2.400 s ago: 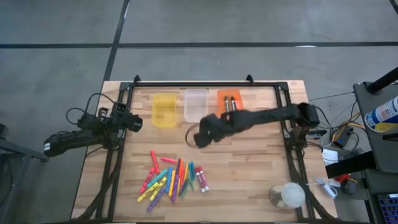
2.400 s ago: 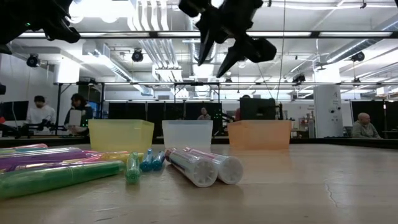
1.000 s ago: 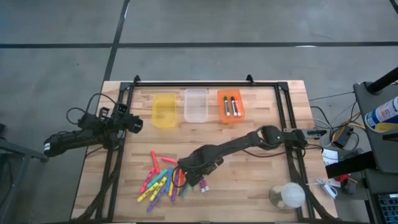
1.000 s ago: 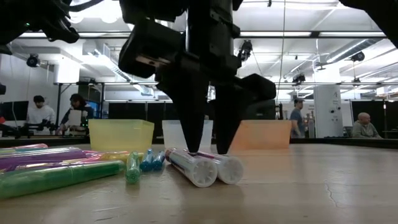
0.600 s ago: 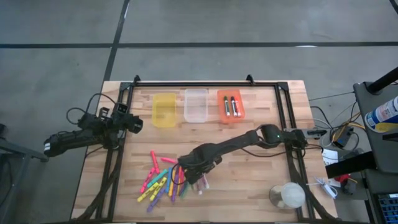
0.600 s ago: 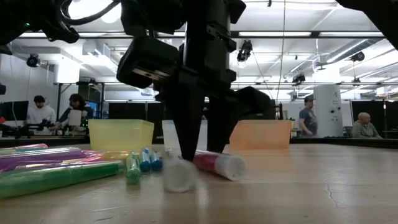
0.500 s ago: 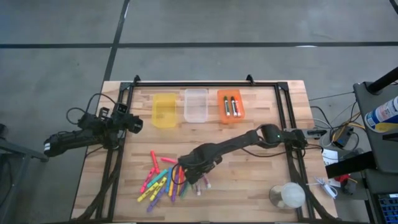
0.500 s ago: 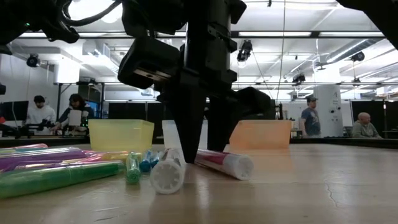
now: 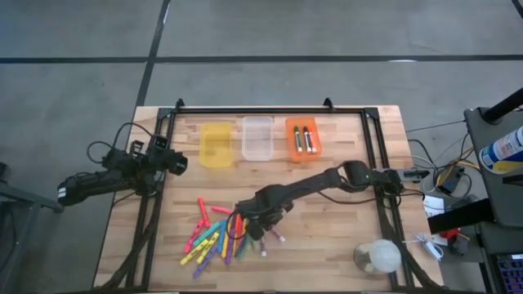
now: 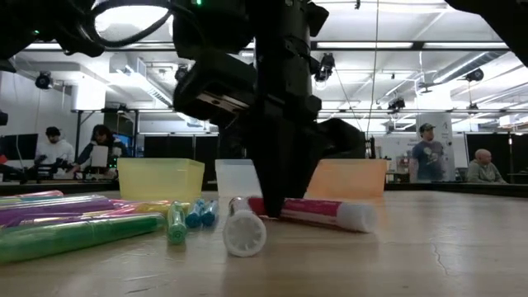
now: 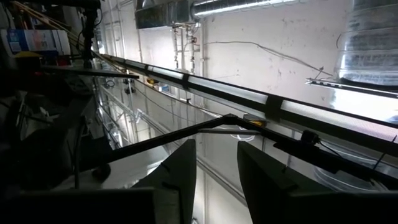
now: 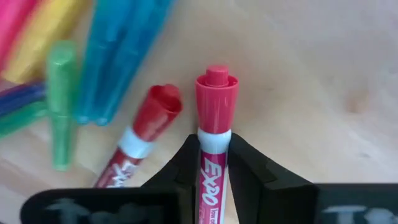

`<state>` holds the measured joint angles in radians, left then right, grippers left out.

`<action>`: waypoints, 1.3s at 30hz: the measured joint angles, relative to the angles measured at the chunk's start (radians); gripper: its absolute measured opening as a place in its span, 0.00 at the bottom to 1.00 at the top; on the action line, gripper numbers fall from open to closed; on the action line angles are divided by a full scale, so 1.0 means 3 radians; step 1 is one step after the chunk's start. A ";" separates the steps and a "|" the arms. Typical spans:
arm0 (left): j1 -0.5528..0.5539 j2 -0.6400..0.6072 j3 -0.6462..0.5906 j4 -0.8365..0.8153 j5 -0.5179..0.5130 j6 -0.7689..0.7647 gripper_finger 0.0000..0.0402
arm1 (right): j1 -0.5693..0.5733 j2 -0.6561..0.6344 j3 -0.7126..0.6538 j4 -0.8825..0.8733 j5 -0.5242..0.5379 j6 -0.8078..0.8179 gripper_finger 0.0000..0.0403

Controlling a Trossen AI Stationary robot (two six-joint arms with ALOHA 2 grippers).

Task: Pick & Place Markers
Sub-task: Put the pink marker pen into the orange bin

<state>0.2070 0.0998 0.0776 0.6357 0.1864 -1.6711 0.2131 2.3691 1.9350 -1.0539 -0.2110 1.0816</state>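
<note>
Red-capped pink-red marker (image 12: pixel 211 149) now pinched between right end effector (image 12: pixel 210 163) fingers at right edge of marker pile (image 9: pixel 216 237) on surface (image 9: pixel 343 237); jaws narrowed from wide moments ago, neighbouring marker (image 10: pixel 318 212) knocked aside. Grasp looks made; lift next. Left end effector (image 11: pixel 214 168) parked off-surface, fingers apart, empty.

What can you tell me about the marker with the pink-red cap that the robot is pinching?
The marker has a pink-red body with white "EXPO" lettering and a pink-red ribbed cap with a small nub on its end. It looks like smooth plastic. The right gripper pinches its body from both sides, just behind the cap, over the wooden table, beside a red-capped marker.
</note>
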 joint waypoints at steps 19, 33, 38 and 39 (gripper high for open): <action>-0.0001 -0.0001 0.0000 -0.0001 0.0000 -0.0004 0.28 | -0.0691 -0.0863 0.0124 -0.0999 0.1146 -0.0328 0.15; -0.0001 -0.0001 0.0000 -0.0001 0.0000 -0.0005 0.28 | -0.1796 -0.1309 0.0108 -0.1050 0.1502 -0.0908 0.15; 0.0000 -0.0001 0.0000 -0.0001 0.0000 -0.0005 0.28 | -0.2116 -0.1301 0.0030 -0.1050 0.1461 -0.1000 0.15; 0.0000 -0.0001 0.0000 -0.0001 0.0000 -0.0005 0.28 | -0.2168 -0.1302 -0.0012 -0.1041 0.1460 -0.1000 0.15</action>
<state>0.2070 0.0994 0.0776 0.6354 0.1864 -1.6726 -0.4373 1.9785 1.9315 -1.3662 0.2269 0.7817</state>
